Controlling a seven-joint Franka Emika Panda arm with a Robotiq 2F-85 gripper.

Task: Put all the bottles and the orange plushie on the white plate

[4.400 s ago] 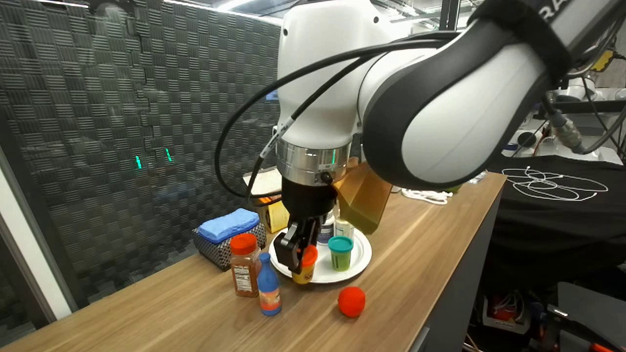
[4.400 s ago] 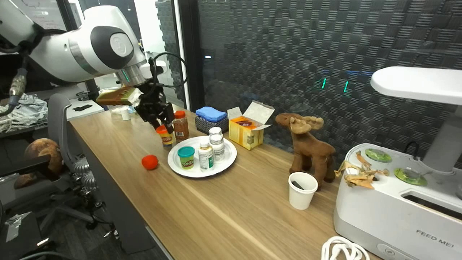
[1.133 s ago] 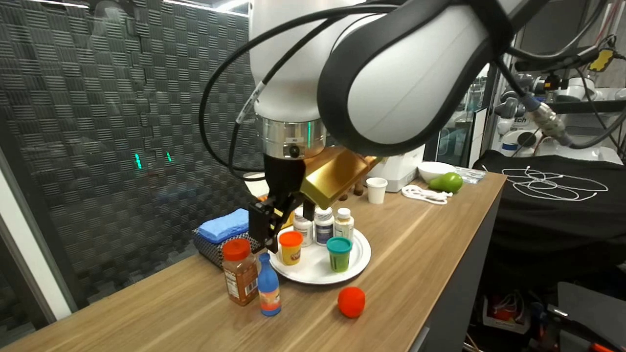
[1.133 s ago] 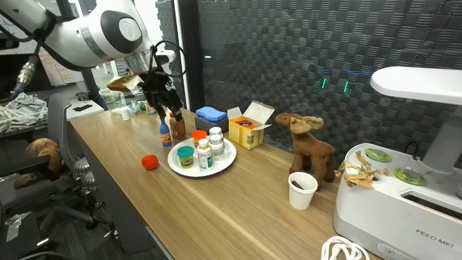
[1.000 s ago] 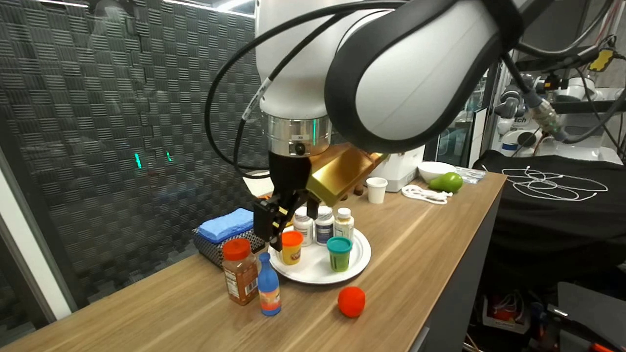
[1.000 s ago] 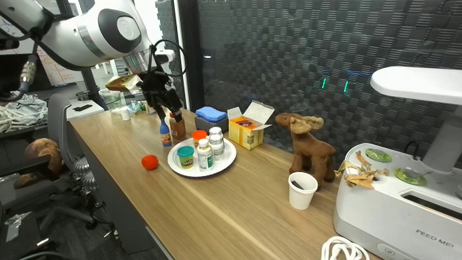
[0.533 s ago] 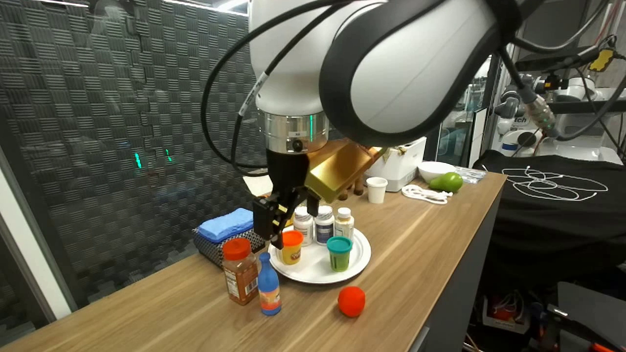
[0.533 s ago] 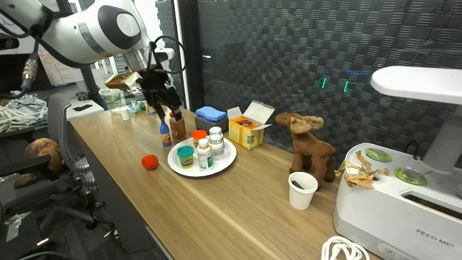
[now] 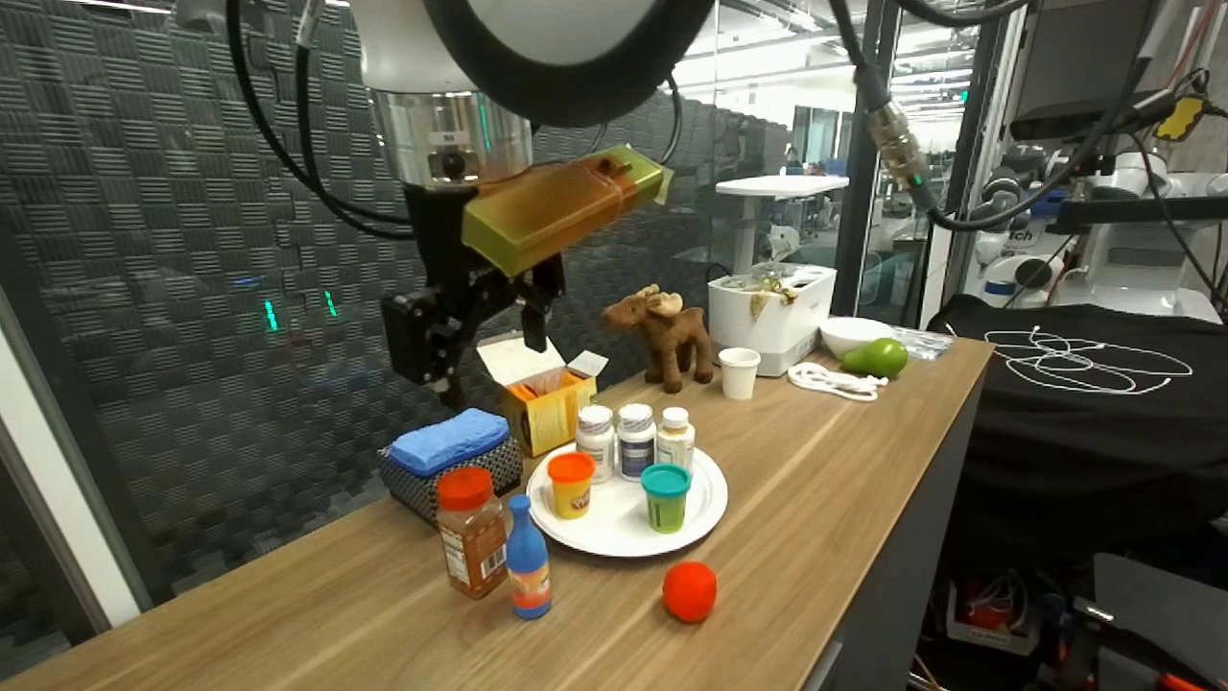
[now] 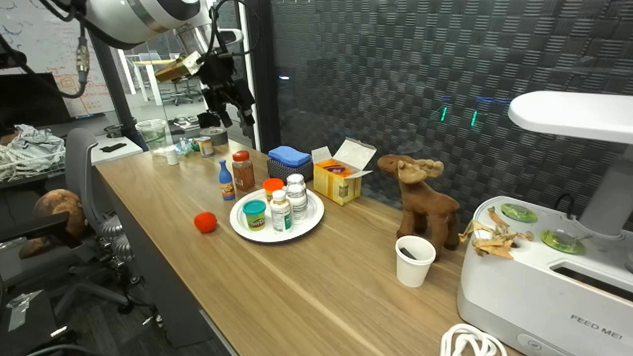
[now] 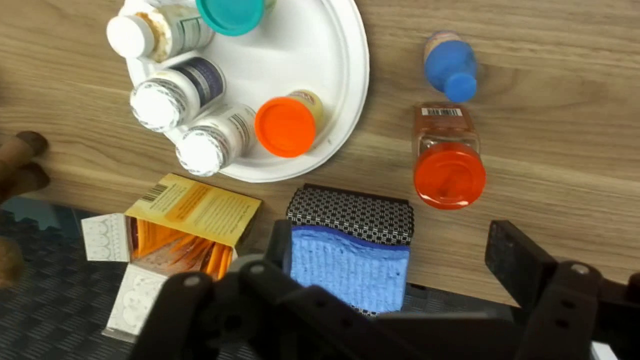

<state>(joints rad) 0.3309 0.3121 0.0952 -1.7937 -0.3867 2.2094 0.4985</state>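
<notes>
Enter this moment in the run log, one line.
gripper: open, holding nothing | on white plate: three white-lidded bottles, orange-lidded tub, teal-lidded tub | on counter: red-capped bottle, blue bottle, red-orange ball

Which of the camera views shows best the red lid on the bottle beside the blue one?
The wrist view: it looks down on the red lid, so the round top appears large and whole, with nothing in front. Both exterior views show it smaller, more from the side.

A brown toy moose (image 10: 428,210) stands just beside a white cup (image 10: 412,275), near a yellow carton (image 10: 332,186) (standing open).
</notes>
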